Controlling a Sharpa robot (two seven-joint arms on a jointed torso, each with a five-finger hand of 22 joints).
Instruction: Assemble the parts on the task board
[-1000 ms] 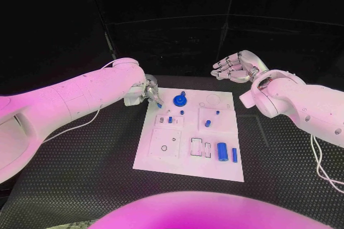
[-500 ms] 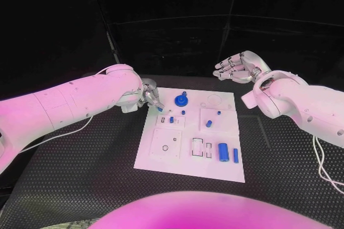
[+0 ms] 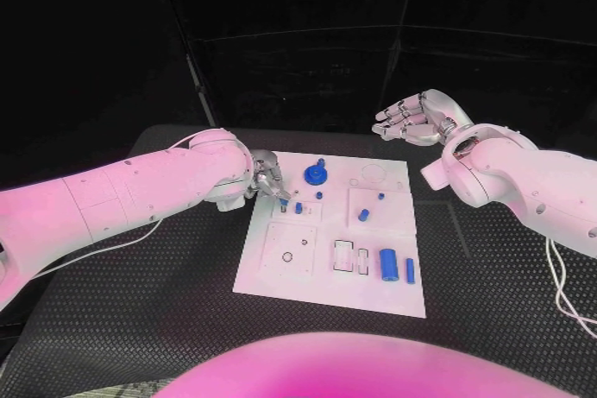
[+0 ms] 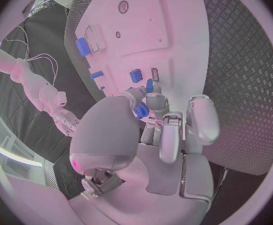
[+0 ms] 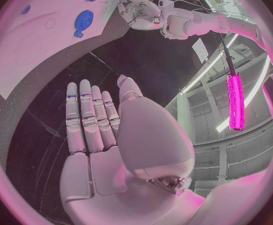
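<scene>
Two hands of mine are in play around the flat white rectangular task board [image 3: 326, 281] in the middle of the black table: my left hand [image 3: 267, 179] sits at the board's left edge toward its far end, fingers curled together and pinching a small blue plastic part [image 4: 140, 109] just above the board's surface. On the board itself lie a round blue knobbed disc [image 3: 312, 174] near the far edge, several small blue pegs [image 3: 362, 214] around its middle, and two blue cylinders [image 3: 386, 261] on their sides toward the near right corner. Beyond the board's far right corner, well clear of it, my right hand [image 3: 414, 117] hovers with its fingers straight and side by side, holding nothing.
</scene>
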